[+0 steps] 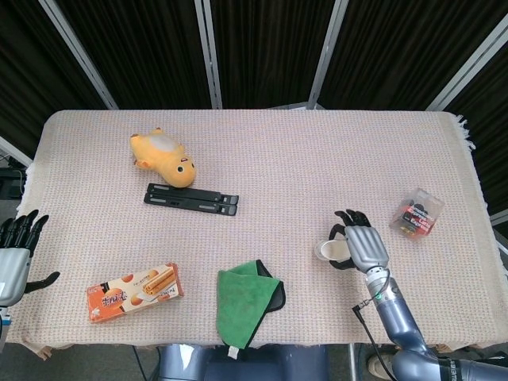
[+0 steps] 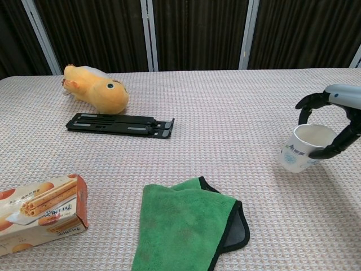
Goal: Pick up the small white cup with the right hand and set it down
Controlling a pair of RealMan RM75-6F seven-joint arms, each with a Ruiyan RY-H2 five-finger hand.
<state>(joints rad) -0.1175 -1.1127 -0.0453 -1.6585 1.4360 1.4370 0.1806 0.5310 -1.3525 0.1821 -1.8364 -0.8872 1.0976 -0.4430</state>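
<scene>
The small white cup (image 2: 303,148) with a blue mark hangs tilted just above the table, at the right. My right hand (image 2: 334,121) grips it from the right side, fingers curled around its rim and wall. From the head view the cup (image 1: 325,251) peeks out left of the right hand (image 1: 361,246), which covers only its right edge. My left hand (image 1: 14,258) stays off the table's left edge, fingers spread and holding nothing.
A green cloth (image 2: 189,226) lies at the front centre, left of the cup. A biscuit box (image 1: 135,291), a black folding stand (image 1: 191,198) and an orange plush toy (image 1: 164,156) occupy the left half. A small clear packet (image 1: 417,213) lies near the right edge.
</scene>
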